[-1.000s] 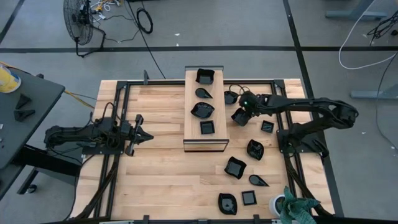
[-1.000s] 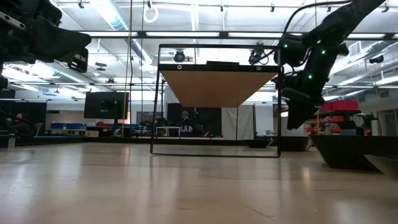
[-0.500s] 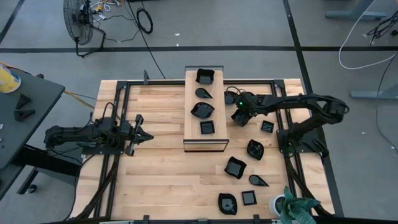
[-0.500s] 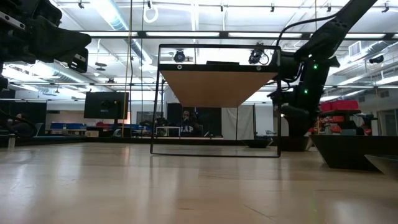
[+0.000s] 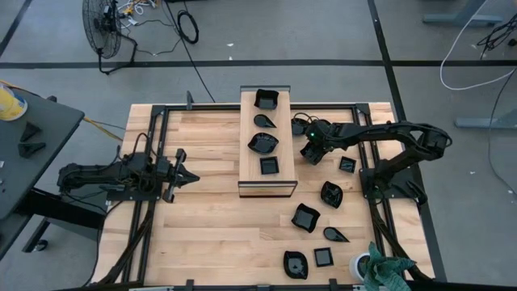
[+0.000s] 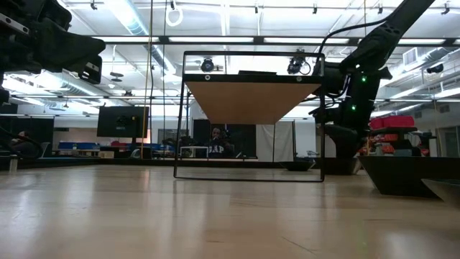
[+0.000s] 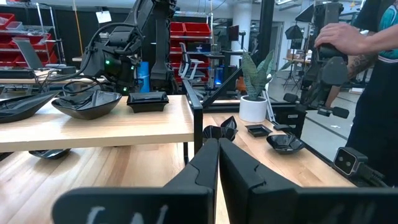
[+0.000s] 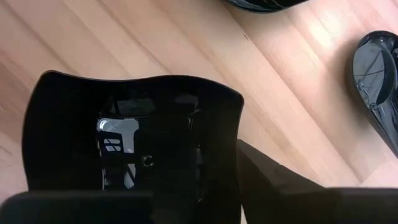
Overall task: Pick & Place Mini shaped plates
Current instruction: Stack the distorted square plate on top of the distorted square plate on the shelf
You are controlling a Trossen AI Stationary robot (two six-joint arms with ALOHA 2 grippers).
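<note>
Black glossy mini shaped plates (image 5: pixel 323 194) lay scattered over the near-right of the table (image 5: pixel 202 234), apart from one another, leaving open wood to the left. The left gripper (image 5: pixel 182 173) waited at mid-left, fingers together, clear of everything. Farther back, the right gripper (image 5: pixel 310 151) sat on a wavy-edged plate (image 8: pixel 81 112) just right of the wooden board (image 5: pixel 245 174), one finger over its rim, probably to lift it; whether it was clamped I cannot tell. Four plates rested on the board.
</note>
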